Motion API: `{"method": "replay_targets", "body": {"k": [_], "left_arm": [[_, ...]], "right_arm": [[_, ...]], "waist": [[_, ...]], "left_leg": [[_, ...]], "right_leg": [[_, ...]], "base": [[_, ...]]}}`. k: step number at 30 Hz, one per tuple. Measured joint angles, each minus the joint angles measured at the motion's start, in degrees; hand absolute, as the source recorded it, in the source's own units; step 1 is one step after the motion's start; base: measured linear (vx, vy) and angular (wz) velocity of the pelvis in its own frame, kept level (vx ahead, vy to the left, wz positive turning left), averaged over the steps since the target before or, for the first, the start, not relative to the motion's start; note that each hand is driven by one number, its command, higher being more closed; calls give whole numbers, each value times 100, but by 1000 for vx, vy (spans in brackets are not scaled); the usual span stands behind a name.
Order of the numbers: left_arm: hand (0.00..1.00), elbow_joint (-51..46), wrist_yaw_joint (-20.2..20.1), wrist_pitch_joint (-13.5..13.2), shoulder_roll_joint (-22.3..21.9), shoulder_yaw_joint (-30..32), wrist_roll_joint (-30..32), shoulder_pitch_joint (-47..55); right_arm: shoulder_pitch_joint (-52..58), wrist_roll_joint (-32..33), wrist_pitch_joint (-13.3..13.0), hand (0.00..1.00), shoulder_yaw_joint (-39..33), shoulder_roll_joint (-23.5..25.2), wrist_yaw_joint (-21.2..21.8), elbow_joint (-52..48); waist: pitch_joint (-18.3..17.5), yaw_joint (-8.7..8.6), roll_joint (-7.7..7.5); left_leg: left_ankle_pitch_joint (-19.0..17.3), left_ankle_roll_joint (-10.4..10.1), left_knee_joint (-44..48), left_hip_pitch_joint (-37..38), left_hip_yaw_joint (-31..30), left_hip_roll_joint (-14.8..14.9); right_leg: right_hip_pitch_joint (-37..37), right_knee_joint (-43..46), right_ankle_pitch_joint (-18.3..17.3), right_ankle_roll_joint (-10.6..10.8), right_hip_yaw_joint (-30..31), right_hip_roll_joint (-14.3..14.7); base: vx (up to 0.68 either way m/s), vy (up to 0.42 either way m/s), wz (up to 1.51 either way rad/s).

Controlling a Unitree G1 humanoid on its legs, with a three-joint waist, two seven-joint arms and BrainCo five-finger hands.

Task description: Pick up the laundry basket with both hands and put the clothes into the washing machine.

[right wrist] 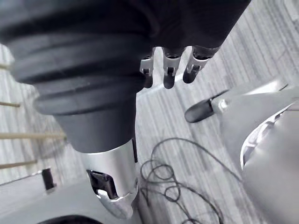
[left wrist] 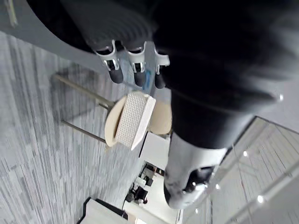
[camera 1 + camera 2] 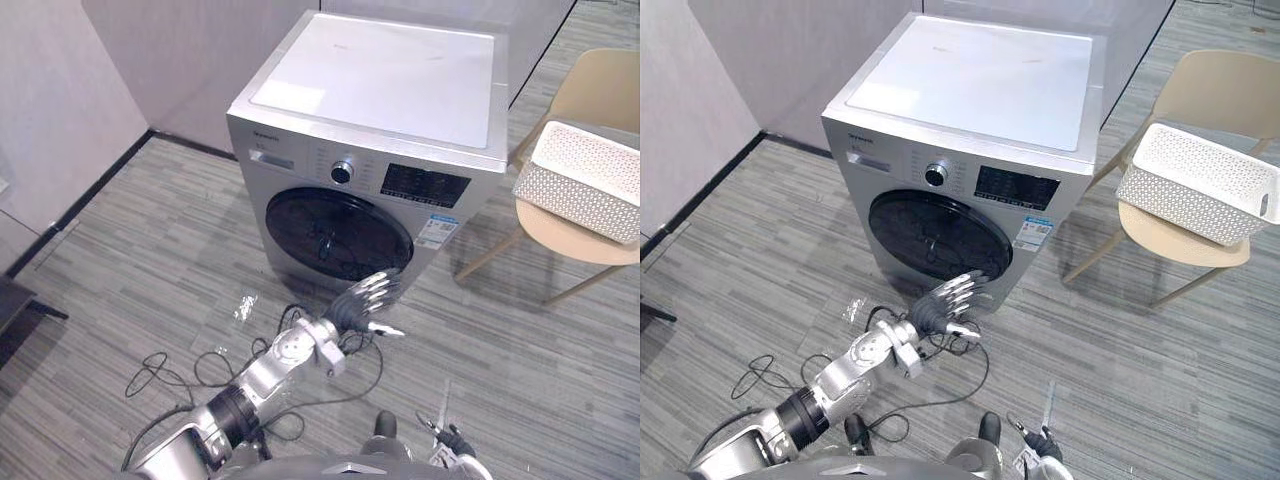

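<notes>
Nearest the camera, the left hand [image 3: 366, 298], fingers loosely extended and holding nothing, hovers before the washing machine's [image 3: 380, 150] shut door [image 3: 338, 234], while the laundry basket [image 3: 585, 178] sits on the chair [image 3: 580, 240] at two o'clock, apparently awaiting a two-handed grasp.

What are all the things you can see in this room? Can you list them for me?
washing machine: one, silver-grey with a white top, dark round door shut, on the floor ahead.
laundry basket: one, white, perforated, sitting on the chair to the right of the machine.
chair: one, beige seat and back with thin legs, right of the machine.
floor: grey striped planks.
wall: pale, with a dark baseboard, at the left.
left hand: one, silver fingers straight, reaching out in front of the machine's door.
right hand: one, fingers straight, holding nothing, low by the floor.
</notes>
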Motion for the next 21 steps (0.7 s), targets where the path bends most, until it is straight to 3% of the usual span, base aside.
{"method": "replay_targets", "body": {"k": [4, 9, 11, 13, 15, 17, 19, 20, 21], "left_arm": [[0, 1080, 13, 84, 138, 774, 643, 538], [0, 3223, 273, 278, 175, 2447, 1360, 1018], [0, 4148, 563, 372, 192, 3612, 1775, 1203], [0, 4470, 740, 435, 234, 4258, 1996, 1439], [0, 4613, 807, 468, 263, 4600, 2079, 1720], [0, 4632, 843, 512, 206, 5014, 2080, 1901], [0, 4617, 841, 522, 170, 5119, 2084, 1956], [0, 4610, 839, 520, 174, 5120, 2089, 1989], [0, 4609, 837, 518, 172, 5117, 2108, 1995]], "right_arm": [[21, 4, 102, 0, -46, 36, 16, 228], [-17, 0, 136, 0, -137, 157, 30, 455], [-37, -12, 201, 0, -133, 184, 31, 533], [-111, -187, 231, 0, -125, 184, 33, 698], [-175, -238, 233, 0, -79, 180, 45, 710], [-290, -446, 244, 0, -79, 125, 65, 710], [-299, -458, 246, 0, -105, 92, 74, 707], [-275, -462, 247, 0, -161, 88, 82, 701], [-249, -465, 245, 0, -212, 93, 90, 703]], "waist": [[-43, -65, -68], [-92, -47, -157], [-112, 28, -224], [-129, 125, -269], [-142, 228, -279], [-136, 304, -330], [-140, 386, -351], [-164, 391, -382], [-181, 384, -384]], "left_leg": [[114, -37, -299, 218, -12, -26], [209, -19, -533, 444, -35, -76], [208, -21, -539, 523, -99, -93], [205, -24, -542, 582, -155, -113], [199, -24, -542, 611, -222, -174], [74, 78, -533, 607, -504, -401], [-231, 294, -184, 546, -913, -703], [-431, 413, 73, 465, -1163, -910], [-526, 485, 181, 423, -1323, -1007]], "right_leg": [[107, -49, -34, -20, -16, 52], [306, -150, -46, 4, -71, 66], [470, -215, -48, 8, -159, 64], [568, -223, -72, 41, -222, 47], [649, -211, -113, 96, -293, -17], [686, 72, -312, 245, -469, -262], [728, 634, -703, -50, -643, -638], [843, 966, -932, -477, -793, -865], [928, 1208, -942, -689, -857, -964]], "base": [[0, 0, 0], [5, -1, 3], [17, -8, 14], [5, 1, 17], [-7, 21, 20], [4, 92, 54], [41, 175, 75], [61, 132, 71], [104, 164, 103]]}}
